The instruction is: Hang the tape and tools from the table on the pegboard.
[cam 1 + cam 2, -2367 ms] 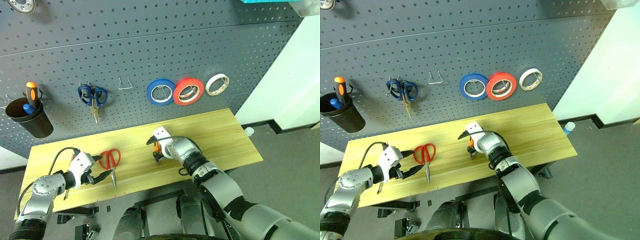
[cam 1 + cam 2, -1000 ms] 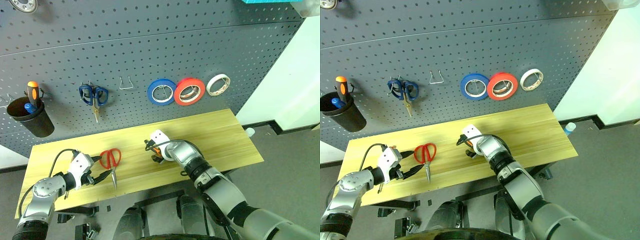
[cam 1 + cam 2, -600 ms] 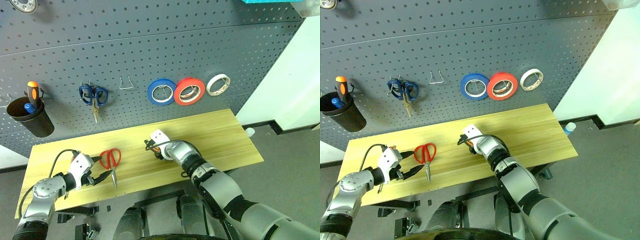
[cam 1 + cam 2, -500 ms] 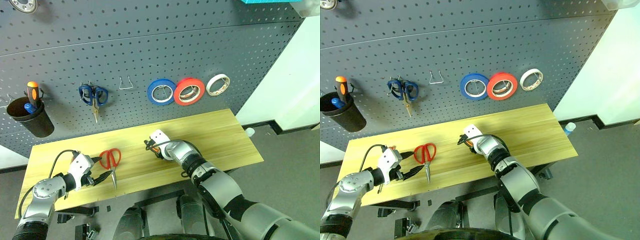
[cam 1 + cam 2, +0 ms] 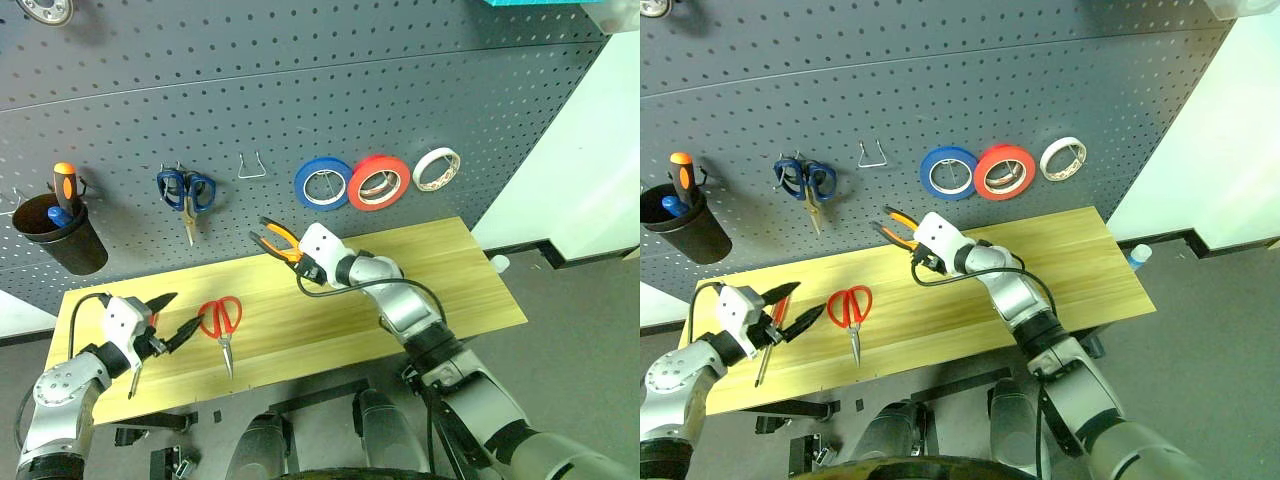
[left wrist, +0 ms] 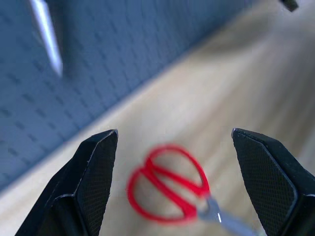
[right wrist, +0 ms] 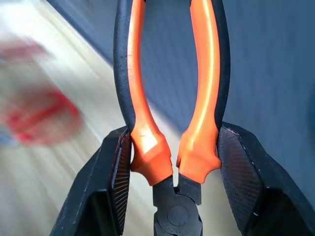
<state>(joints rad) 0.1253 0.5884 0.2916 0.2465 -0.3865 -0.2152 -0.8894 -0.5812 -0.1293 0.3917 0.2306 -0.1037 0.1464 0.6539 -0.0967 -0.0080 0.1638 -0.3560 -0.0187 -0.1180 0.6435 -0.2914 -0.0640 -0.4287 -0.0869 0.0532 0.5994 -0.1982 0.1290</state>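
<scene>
Clamped on the pliers (image 7: 172, 128), your right gripper (image 5: 312, 262) holds them mid-frame off the table (image 5: 450, 270); left gripper (image 6: 172, 182) gapes; red tape (image 5: 378, 182) hung, red scissors (image 5: 222, 318) and screwdriver (image 5: 770, 342) remain.

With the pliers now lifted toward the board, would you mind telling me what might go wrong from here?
1. The right gripper pinches the pliers low on the handles, near the pivot; they might swivel or slip while being hooked.
2. The empty wire hook sits close beside the blue-handled scissors; a swinging handle could knock them.
3. The red-handled scissors lie just ahead of the open left gripper; a careless approach could shove them.
</scene>
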